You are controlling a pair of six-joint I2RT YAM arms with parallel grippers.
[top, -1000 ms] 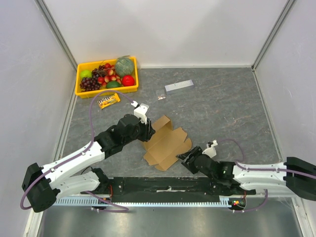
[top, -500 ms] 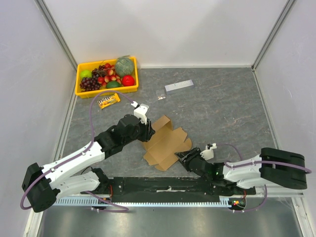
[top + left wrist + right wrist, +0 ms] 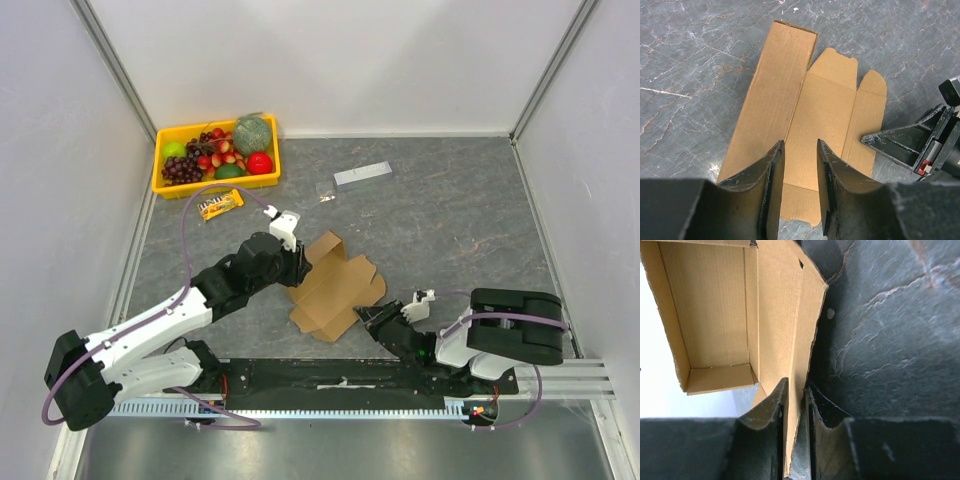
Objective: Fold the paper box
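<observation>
Works on a box [image 3: 335, 288] of brown cardboard, partly folded, lying on the grey table [image 3: 450, 220] just ahead of the arm bases. Pinches its near right edge in the right gripper [image 3: 796, 390]: jaws drawn close together, a finger [image 3: 765, 415] on each face of the cardboard. Holds the left gripper [image 3: 800, 145] well above the box's left end, jaws parted, bare cardboard showing in the gap and nothing squeezed between them. Has one long panel tilted up on the far left side, with the middle panels lying flat. Leaves a yellow tray [image 3: 216, 189] of fruit in the far left corner, a snack bar [image 3: 221, 204] just beside it and a grey strip [image 3: 362, 175] further right, all well apart from the box.
</observation>
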